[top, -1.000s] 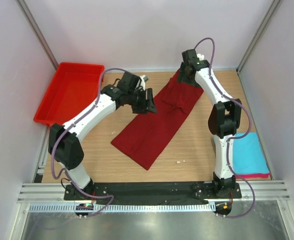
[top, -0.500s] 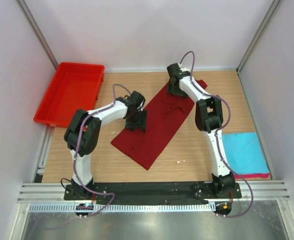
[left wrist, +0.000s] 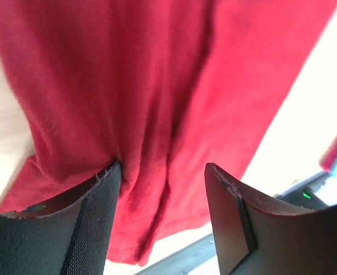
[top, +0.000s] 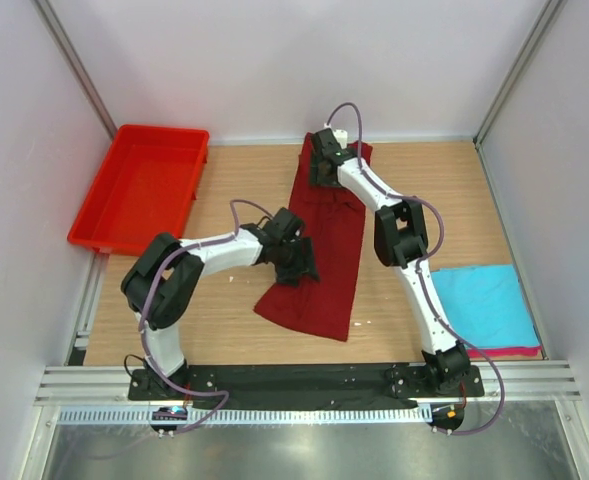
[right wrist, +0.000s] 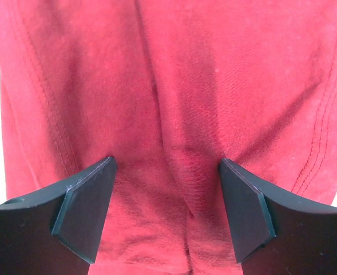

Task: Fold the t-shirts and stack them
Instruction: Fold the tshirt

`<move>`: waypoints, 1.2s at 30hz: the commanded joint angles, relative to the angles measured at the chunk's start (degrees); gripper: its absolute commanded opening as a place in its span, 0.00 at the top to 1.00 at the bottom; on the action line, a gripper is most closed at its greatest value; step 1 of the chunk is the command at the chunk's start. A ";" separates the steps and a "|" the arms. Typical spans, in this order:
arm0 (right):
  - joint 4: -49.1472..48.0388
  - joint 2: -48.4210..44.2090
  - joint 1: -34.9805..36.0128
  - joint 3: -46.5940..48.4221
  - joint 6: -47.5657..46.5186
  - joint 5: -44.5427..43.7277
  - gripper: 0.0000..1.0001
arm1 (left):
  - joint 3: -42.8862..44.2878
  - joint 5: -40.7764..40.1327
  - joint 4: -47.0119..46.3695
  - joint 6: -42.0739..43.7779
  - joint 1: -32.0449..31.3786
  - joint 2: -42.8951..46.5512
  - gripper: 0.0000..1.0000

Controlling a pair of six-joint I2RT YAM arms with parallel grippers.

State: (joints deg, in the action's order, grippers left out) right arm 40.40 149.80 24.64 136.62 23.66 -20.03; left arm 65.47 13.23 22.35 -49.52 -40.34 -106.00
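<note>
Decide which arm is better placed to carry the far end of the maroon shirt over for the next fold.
Right, probably. The right tool sits at the far end of the maroon shirt, cloth bunched between its fingers. The left tool is on the left side, towards the near end.

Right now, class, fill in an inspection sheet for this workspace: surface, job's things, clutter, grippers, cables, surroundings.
Surface: wooden table, bare around the cloth.
Job's things: maroon t-shirt stretched in a long strip between the arms; turquoise t-shirt folded at the right edge over a pink t-shirt, only its edge showing.
Clutter: red plastic tray, far left, nothing seen inside.
Grippers: left gripper and right gripper each have fingers spread with maroon cloth bunched between.
Cables: purple cable looped along each arm.
Surroundings: pale walls, metal rail at the near edge.
</note>
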 commanded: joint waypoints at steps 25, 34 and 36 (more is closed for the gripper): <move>5.92 -17.87 -0.39 -7.76 -6.26 15.11 0.26 | -1.92 -6.82 10.08 -6.47 3.86 27.24 0.38; -0.05 -14.18 2.78 -13.30 -6.00 10.02 0.35 | -9.48 -4.54 6.05 -9.98 5.27 31.55 0.39; -2.95 -12.69 3.13 -14.88 -5.21 7.56 0.45 | -11.33 -4.18 5.43 -10.51 5.27 32.78 0.38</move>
State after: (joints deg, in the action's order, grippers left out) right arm 42.52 135.70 27.07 123.17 18.02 -8.60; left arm 55.59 8.08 30.02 -58.35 -35.29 -75.99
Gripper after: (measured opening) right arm 0.567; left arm 0.617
